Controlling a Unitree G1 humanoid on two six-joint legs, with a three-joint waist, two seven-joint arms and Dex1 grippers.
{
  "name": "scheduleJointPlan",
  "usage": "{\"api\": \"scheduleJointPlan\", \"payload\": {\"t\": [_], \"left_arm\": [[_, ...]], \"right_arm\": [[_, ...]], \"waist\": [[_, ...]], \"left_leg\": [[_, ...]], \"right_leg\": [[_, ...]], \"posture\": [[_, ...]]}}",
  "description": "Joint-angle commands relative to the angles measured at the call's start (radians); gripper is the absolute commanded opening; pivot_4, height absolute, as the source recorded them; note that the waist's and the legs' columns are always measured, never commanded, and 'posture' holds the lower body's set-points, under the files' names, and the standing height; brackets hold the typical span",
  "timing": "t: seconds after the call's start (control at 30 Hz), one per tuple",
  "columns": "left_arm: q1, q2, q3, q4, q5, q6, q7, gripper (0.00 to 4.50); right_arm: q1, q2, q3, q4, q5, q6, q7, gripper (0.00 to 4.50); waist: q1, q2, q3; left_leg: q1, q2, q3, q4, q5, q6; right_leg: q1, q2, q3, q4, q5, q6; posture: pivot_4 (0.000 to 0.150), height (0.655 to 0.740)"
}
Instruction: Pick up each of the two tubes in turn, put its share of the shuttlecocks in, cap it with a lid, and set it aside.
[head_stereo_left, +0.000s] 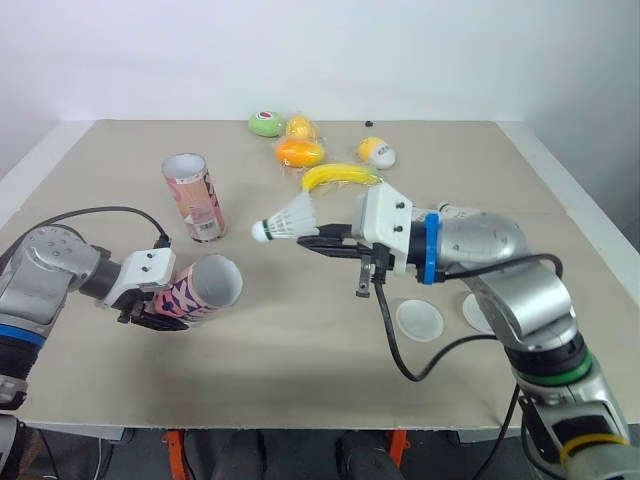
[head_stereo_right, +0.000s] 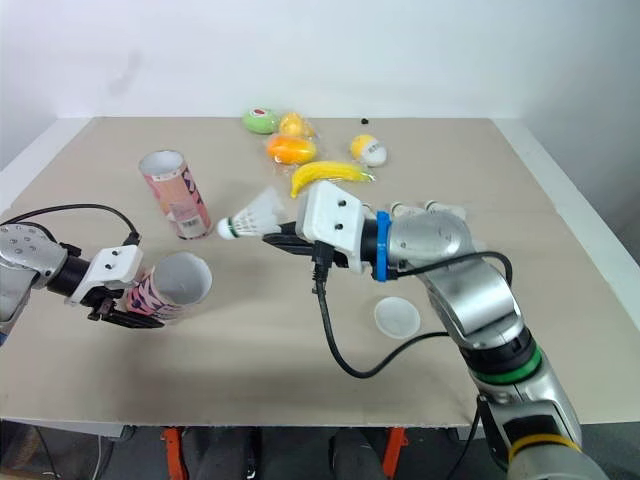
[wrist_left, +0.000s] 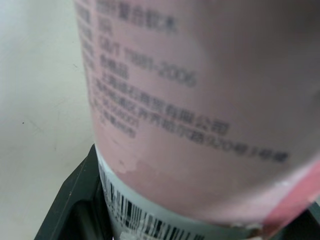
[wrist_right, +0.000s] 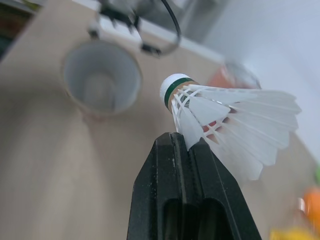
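The pink tube (head_stereo_left: 205, 288) I'm working with is off the table (head_stereo_left: 300, 390) at its front left, tipped nearly onto its side. Its round open mouth faces toward the right arm. It has a pink patterned wrap. In the left wrist view I read printed text on the label and a barcode on a white band at one end. The left gripper (head_stereo_left: 160, 310) is clamped around the tube's closed end, one black finger (wrist_left: 75, 205) pressed flat against the wall.

The shuttlecock (head_stereo_left: 288, 220) hangs in the air to the right of that mouth, apart from it and a little higher. It has white feathers, with a white cork ringed by a green band. The cork points left, toward the tube side. The right gripper (wrist_right: 182, 142) has its two fingers drawn together on the edge of the feather skirt, leaving the cork free.

The second tube (head_stereo_left: 193, 196) stands upright on the table behind the held one, open at the top, wearing a similar pink label.

Two white lids (head_stereo_left: 419, 320) lie flat under the right forearm, near the front right. One is partly hidden by the arm.

Further back, a banana (head_stereo_left: 340, 177) lies behind the right gripper. A cluster of small toy fruits (head_stereo_left: 299, 152) sits near the far edge.
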Motion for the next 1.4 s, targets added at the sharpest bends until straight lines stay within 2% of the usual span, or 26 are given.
{"api": "scheduleJointPlan", "payload": {"t": [0.03,0.17,0.3,0.6,0.63,0.7,0.77,0.83,0.87,0.93,1.03,1.17,1.3,1.4], "left_arm": [[0.018,-0.036,-0.081,0.004,0.0,0.005,-0.026,2.65],[0.007,-0.044,-0.082,0.007,-0.003,0.011,-0.026,2.65],[-0.017,-0.072,-0.064,-0.015,-0.061,0.085,-0.026,2.65],[-0.046,-0.087,-0.082,-0.021,-0.088,0.127,-0.026,2.65],[-0.048,-0.087,-0.084,-0.02,-0.088,0.127,-0.026,2.65],[-0.052,-0.09,-0.088,-0.014,-0.084,0.125,-0.026,2.65],[-0.051,-0.089,-0.091,-0.014,-0.084,0.123,-0.026,2.65],[-0.051,-0.088,-0.092,-0.015,-0.084,0.123,-0.026,2.65],[-0.05,-0.088,-0.092,-0.016,-0.084,0.123,-0.026,2.65],[-0.048,-0.089,-0.093,-0.016,-0.08,0.121,-0.026,2.65],[-0.043,-0.089,-0.093,-0.015,-0.074,0.115,-0.026,2.65],[-0.035,-0.088,-0.09,-0.018,-0.072,0.111,-0.026,2.65],[-0.034,-0.092,-0.092,-0.013,-0.064,0.106,-0.026,2.65],[-0.039,-0.093,-0.096,-0.012,-0.062,0.104,-0.026,2.65]], "right_arm": [[-0.067,0.045,0.046,0.073,-0.03,-0.072,0.048,0.15],[-0.118,0.087,0.076,0.131,-0.026,-0.108,0.117,0.15],[-0.148,0.097,0.095,0.179,-0.037,-0.131,0.168,0.15],[-0.194,0.155,0.123,0.264,-0.077,-0.142,0.204,0.15],[-0.197,0.158,0.125,0.265,-0.069,-0.124,0.214,0.54],[-0.196,0.148,0.121,0.237,-0.025,-0.082,0.267,0.98],[-0.198,0.145,0.104,0.221,-0.002,-0.048,0.28,1.99],[-0.193,0.139,0.061,0.21,0.046,-0.015,0.288,2.68],[-0.187,0.135,0.033,0.204,0.083,0.009,0.292,3.4],[-0.168,0.119,-0.023,0.203,0.137,0.054,0.285,4.22],[-0.121,0.097,-0.091,0.222,0.136,0.093,0.195,4.22],[-0.061,0.096,-0.106,0.303,0.015,0.132,-0.011,4.22],[0.016,0.141,-0.129,0.44,-0.109,0.208,-0.291,4.22],[0.044,0.173,-0.154,0.468,-0.137,0.216,-0.389,4.22]], "waist": [[0.002,0.0,0.0],[0.004,0.0,0.0],[0.008,0.0,0.0],[0.006,0.0,0.0],[0.006,0.0,0.0],[0.006,0.0,0.0],[0.006,0.0,0.0],[0.006,0.0,0.0],[0.007,0.0,0.0],[0.007,-0.001,0.0],[0.007,-0.001,0.0],[0.006,-0.001,0.0],[0.006,-0.001,0.0],[0.006,-0.001,0.0]], "left_leg": [[0.0,0.0,0.0,0.0,0.0,0.0],[-0.001,0.0,0.0,0.0,0.0,0.0],[-0.002,0.0,0.0,0.0,0.0,0.0],[-0.002,0.001,-0.001,0.001,0.0,0.0],[-0.003,0.001,-0.001,0.001,0.0,0.0],[-0.003,0.0,-0.001,0.001,0.0,0.0],[-0.003,0.0,-0.001,0.001,0.0,0.0],[-0.003,0.0,-0.001,0.001,0.0,0.0],[-0.003,0.0,-0.001,0.001,0.0,0.0],[-0.003,0.0,-0.002,0.001,0.0,0.0],[-0.003,0.0,-0.002,0.001,0.0,0.0],[-0.003,0.0,-0.002,0.001,0.0,0.0],[-0.003,0.0,-0.001,0.001,0.0,0.0],[-0.005,0.0,-0.001,0.001,0.0,0.0]], "right_leg": [[0.0,0.0,0.0,0.0,0.0,0.0],[0.0,0.0,0.0,0.0,0.0,0.0],[0.0,0.0,0.0,0.0,-0.001,0.001],[-0.001,0.001,-0.001,0.0,0.0,0.0],[-0.001,0.001,-0.001,0.001,0.0,0.0],[-0.001,0.001,-0.001,0.0,0.0,0.0],[-0.001,0.001,-0.001,0.0,0.0,0.0],[-0.001,0.001,-0.001,0.001,0.0,0.0],[-0.001,0.001,-0.001,0.001,0.0,0.0],[-0.001,0.001,-0.002,0.0,0.0,0.0],[0.0,0.0,-0.002,0.0,0.0,0.0],[-0.001,0.001,-0.002,0.0,0.0,0.0],[-0.001,0.001,-0.001,0.0,0.0,-0.001],[-0.002,0.0,-0.001,0.0,0.0,0.0]], "posture": [[0.15,0.6917],[0.15,0.6917],[0.15,0.6917],[0.15,0.6917],[0.15,0.6917],[0.15,0.6917],[0.15,0.6917],[0.15,0.6917],[0.15,0.6917],[0.15,0.6917],[0.15,0.6917],[0.15,0.6917],[0.15,0.6917],[0.15,0.6917]]}}
